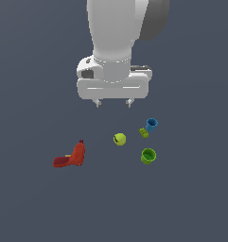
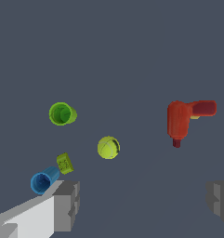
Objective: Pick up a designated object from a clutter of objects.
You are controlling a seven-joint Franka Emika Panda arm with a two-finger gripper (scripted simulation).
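Observation:
The lime-green cup (image 1: 148,156) lies on the grey floor at the exterior view's right, its darker inside showing; it also shows in the wrist view (image 2: 62,114). My gripper (image 1: 113,103) hangs open and empty above the floor, behind and to the left of the cup, well apart from it. Its fingers (image 2: 67,204) show in the wrist view, spread wide. The rest of the clutter lies nearby: the blue cup (image 1: 152,125), the tiny green block (image 1: 144,133), the yellow-green ball (image 1: 119,139) and the red bottle-like object (image 1: 70,157).
The blue cup (image 2: 43,181) and green block (image 2: 64,163) lie close together just behind the green cup. The ball (image 2: 108,147) lies between the cups and the red object (image 2: 183,118). The grey floor (image 1: 191,203) extends around all items.

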